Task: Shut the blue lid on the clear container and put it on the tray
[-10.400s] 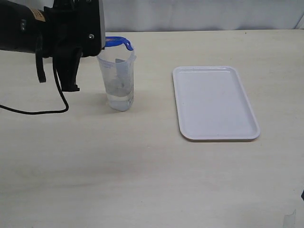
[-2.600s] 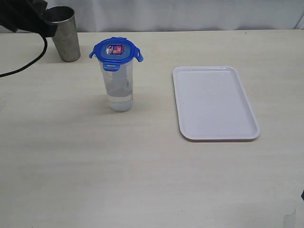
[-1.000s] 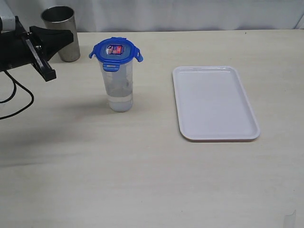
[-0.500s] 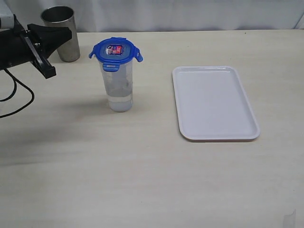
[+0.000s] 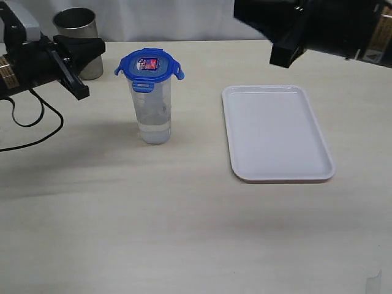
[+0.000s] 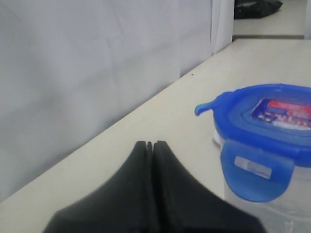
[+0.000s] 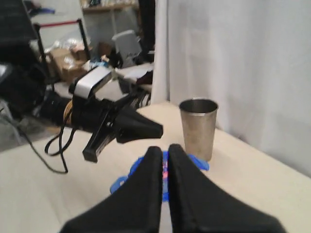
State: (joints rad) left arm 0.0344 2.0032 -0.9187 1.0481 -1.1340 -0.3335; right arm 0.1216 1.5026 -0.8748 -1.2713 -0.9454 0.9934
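The clear container (image 5: 153, 116) stands upright on the table left of centre, with the blue lid (image 5: 150, 66) sitting on its mouth, sticker face up; the lid's side flaps stick outward. In the left wrist view the blue lid (image 6: 272, 114) is close beside my left gripper (image 6: 149, 144), which is shut and empty. My left gripper (image 5: 101, 45) hovers left of the lid, apart from it. At the top right my right gripper (image 5: 237, 11) is shut, empty and pointing left, above the far edge of the white tray (image 5: 278, 171). Beyond the right gripper (image 7: 164, 147) the blue lid (image 7: 194, 162) shows partly.
A grey steel cup (image 5: 78, 33) stands at the back left, behind the left gripper; the cup (image 7: 198, 127) also shows in the right wrist view. A black cable (image 5: 37, 138) hangs above the table at the left. A pale curtain backs the table.
The right arm has come into the exterior view at the top right. My left gripper has shifted a little to the right, nearer the lid. Container, lid and tray have not moved.
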